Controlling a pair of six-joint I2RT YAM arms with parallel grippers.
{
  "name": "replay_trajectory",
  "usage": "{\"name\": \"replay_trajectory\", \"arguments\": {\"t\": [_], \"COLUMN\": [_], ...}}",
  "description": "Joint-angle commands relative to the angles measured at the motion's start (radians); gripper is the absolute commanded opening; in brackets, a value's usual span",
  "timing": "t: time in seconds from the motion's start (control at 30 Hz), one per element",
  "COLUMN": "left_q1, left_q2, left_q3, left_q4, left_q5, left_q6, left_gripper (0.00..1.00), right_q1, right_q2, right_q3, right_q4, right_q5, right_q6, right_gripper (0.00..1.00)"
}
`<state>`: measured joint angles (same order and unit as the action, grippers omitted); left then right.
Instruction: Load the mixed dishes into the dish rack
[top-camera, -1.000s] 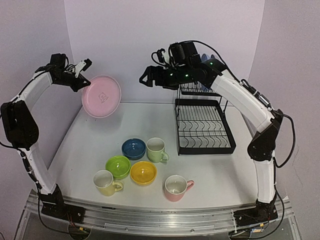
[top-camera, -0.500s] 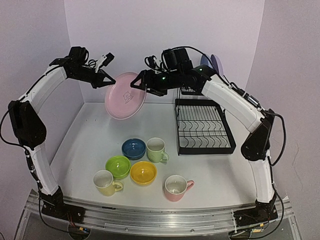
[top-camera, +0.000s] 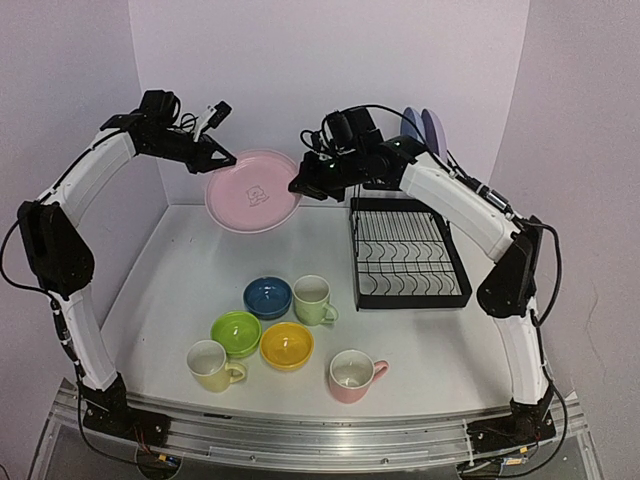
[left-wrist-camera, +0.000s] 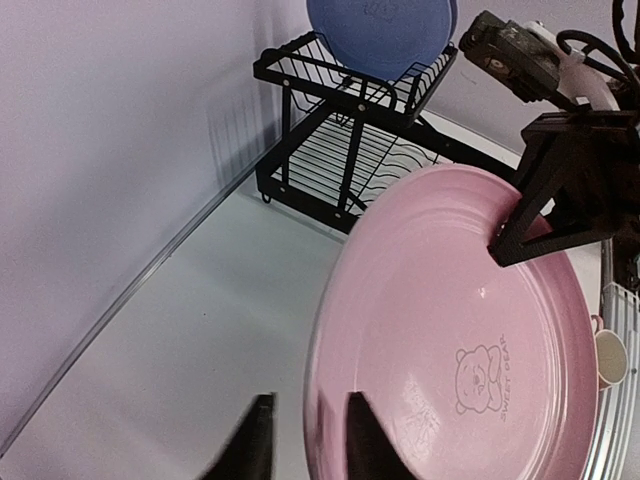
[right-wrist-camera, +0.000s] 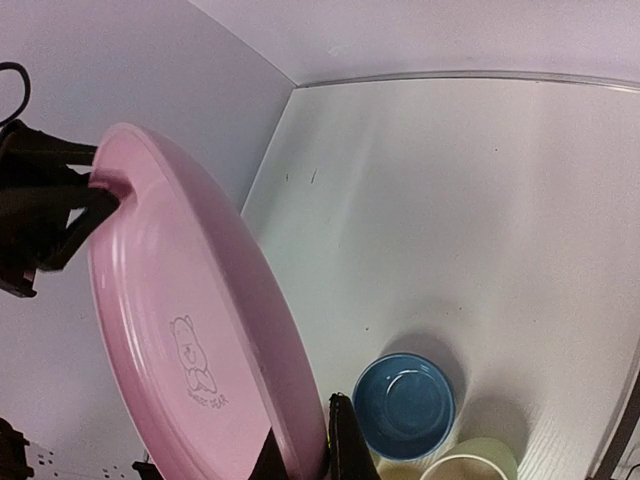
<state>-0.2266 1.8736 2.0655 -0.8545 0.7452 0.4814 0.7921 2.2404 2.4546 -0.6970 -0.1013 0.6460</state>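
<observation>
The pink plate (top-camera: 252, 190) is hanging in the air over the far left part of the worktop (top-camera: 180, 290), tilted with its face toward the arms. Only the right tool is gripping it. The left tool (top-camera: 214, 158) is letting go of the plate's left rim, with a finger on each side of the edge. The right tool (top-camera: 301, 186) is pinching the opposite rim, one finger lying across the face. The dish rack (top-camera: 405, 250) is standing just right of the right tool, with a blue plate (top-camera: 411, 122) and a lilac plate (top-camera: 434, 128) upright in its upper shelf. Three bowls (top-camera: 268, 296) and three mugs (top-camera: 313, 298) are sitting on the worktop well below the plate, nearer the arm bases.
</observation>
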Motion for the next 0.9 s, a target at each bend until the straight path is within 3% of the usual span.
{"name": "replay_trajectory", "arguments": {"t": [0.0, 0.1, 0.2, 0.37, 0.57, 0.73, 0.87], "left_q1": [-0.009, -0.006, 0.011, 0.047, 0.061, 0.068, 0.074], "left_q2": [-0.003, -0.002, -0.002, -0.004, -0.007, -0.008, -0.011], "left_q3": [0.029, 0.061, 0.093, 0.136, 0.125, 0.116, 0.115], "left_q4": [0.043, 0.077, 0.124, 0.198, 0.194, 0.181, 0.174], "left_q5": [0.019, -0.008, -0.044, -0.141, -0.203, -0.201, -0.197], "left_q6": [-0.013, -0.034, -0.066, -0.109, -0.094, -0.092, -0.090], "left_gripper": [0.58, 0.80, 0.91, 0.94, 0.94, 0.94, 0.94], "right_q1": [0.015, 0.014, 0.019, 0.033, 0.035, 0.026, -0.023], "right_q2": [-0.146, -0.223, -0.274, -0.289, -0.164, -0.037, 0.024], "right_q3": [-0.051, -0.113, -0.120, -0.047, 0.133, 0.161, 0.197], "right_q4": [0.141, 0.128, 0.070, -0.055, -0.035, 0.436, 0.543], "right_q5": [0.136, 0.263, 0.436, 0.768, 1.192, 1.367, 1.422], "right_q6": [0.073, 0.058, 0.013, -0.121, -0.444, -0.947, -1.068], "right_gripper": [0.00, 0.00, 0.00, 0.00, 0.00, 0.00, 0.00]}}
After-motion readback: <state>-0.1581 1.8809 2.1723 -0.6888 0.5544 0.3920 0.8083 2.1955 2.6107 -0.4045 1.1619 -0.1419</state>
